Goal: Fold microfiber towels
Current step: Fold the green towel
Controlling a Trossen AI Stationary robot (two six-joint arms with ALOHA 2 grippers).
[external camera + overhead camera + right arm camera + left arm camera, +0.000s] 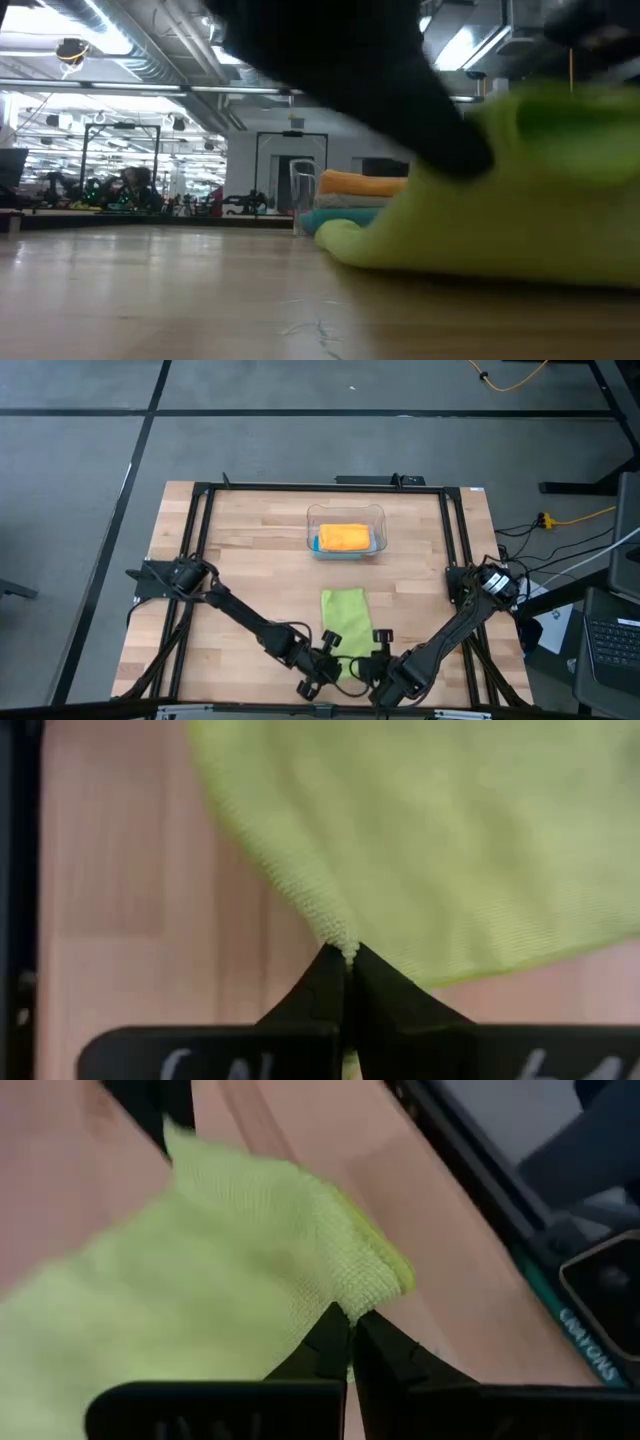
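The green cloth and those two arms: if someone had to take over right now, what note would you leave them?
Left gripper: shut on the near left corner of the lime green towel.
Right gripper: shut on its near right corner.
Green towel lies mid-table as a narrow strip, pinched at the near end.
Clear bin at the far side holds the orange towel folded, on top of a teal one.
Done: at least two towels binned.
Left: finish folding the green one and put it away.

Both arms reaching in toward 6 o'clock; left gripper [335, 653] and right gripper [372, 657] pinched closed.
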